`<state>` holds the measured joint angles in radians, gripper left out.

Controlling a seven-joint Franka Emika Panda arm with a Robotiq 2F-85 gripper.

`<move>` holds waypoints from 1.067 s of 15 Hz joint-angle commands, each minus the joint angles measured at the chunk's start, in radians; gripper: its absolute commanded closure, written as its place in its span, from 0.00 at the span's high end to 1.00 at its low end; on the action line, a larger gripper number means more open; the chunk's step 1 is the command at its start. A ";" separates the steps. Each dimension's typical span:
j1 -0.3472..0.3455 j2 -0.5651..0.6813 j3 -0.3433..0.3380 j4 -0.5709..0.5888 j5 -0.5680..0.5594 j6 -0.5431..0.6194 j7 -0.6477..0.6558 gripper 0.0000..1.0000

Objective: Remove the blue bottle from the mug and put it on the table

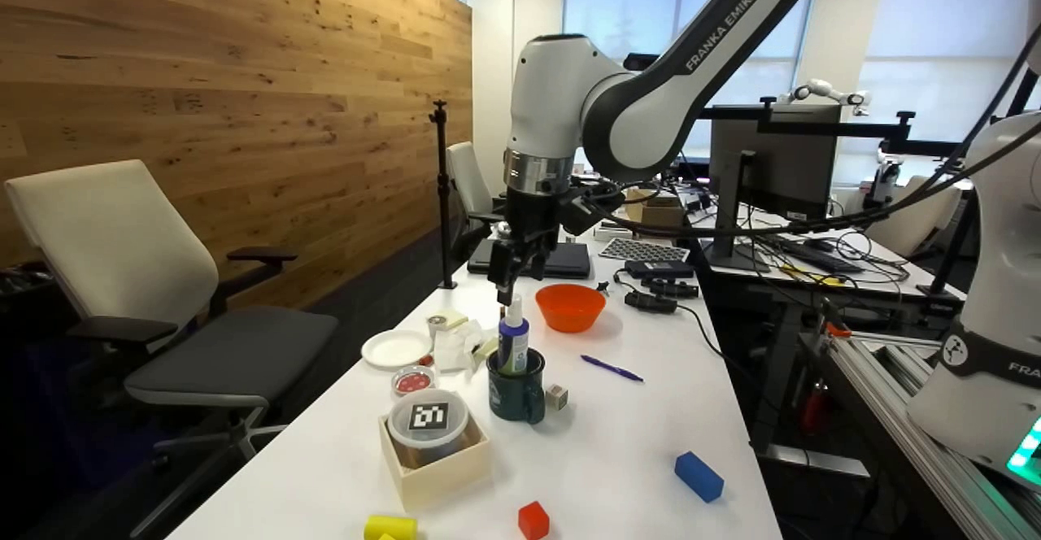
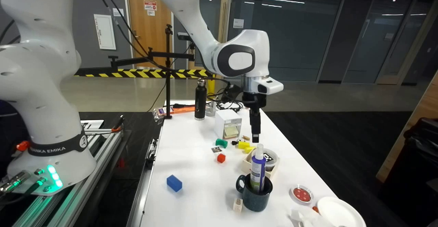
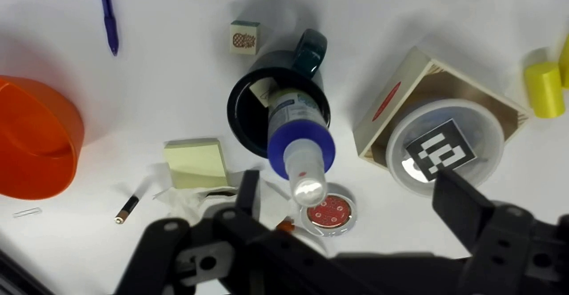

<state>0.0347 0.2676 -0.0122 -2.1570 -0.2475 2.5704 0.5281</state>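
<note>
A: Where is the blue bottle (image 1: pixel 513 343) to be found?
B: It is held inside the dark green mug (image 1: pixel 506 400), roughly upright, with its white cap (image 1: pixel 516 313) pointed upward. The mug is set on the white table (image 1: pixel 618 467).
A: And how is the gripper (image 3: pixel 349 197) positioned?
B: It is held just above the bottle, as is shown in both exterior views. In the wrist view its fingers (image 3: pixel 247 195) are spread well apart, and the cap is seen nearer the left one.
A: What is placed around the mug?
B: In the wrist view, a pineapple-stamped cube (image 3: pixel 243 38) is set just beside it, on the far side. To the left, a pad of yellow notes (image 3: pixel 196 166) is laid, and farther left an orange bowl (image 3: pixel 58 110) is placed. To the right, a lidded tub (image 3: pixel 444 147) is held in a wooden box (image 3: pixel 378 126).
A: And elsewhere?
B: In an exterior view, a blue block (image 1: pixel 699 476) is seen near, on the right.
</note>
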 commanded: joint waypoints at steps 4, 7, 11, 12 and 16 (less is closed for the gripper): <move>0.014 0.091 -0.124 0.105 0.000 0.012 0.004 1.00; 0.022 0.104 -0.145 0.104 0.004 0.001 0.002 1.00; 0.037 0.099 -0.131 0.095 0.021 -0.019 -0.022 1.00; 0.039 0.097 -0.120 0.097 0.034 -0.017 -0.032 1.00; 0.050 0.096 -0.088 0.125 0.067 -0.003 -0.048 1.00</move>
<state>0.0748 0.3684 -0.1138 -2.0610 -0.2302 2.5749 0.5154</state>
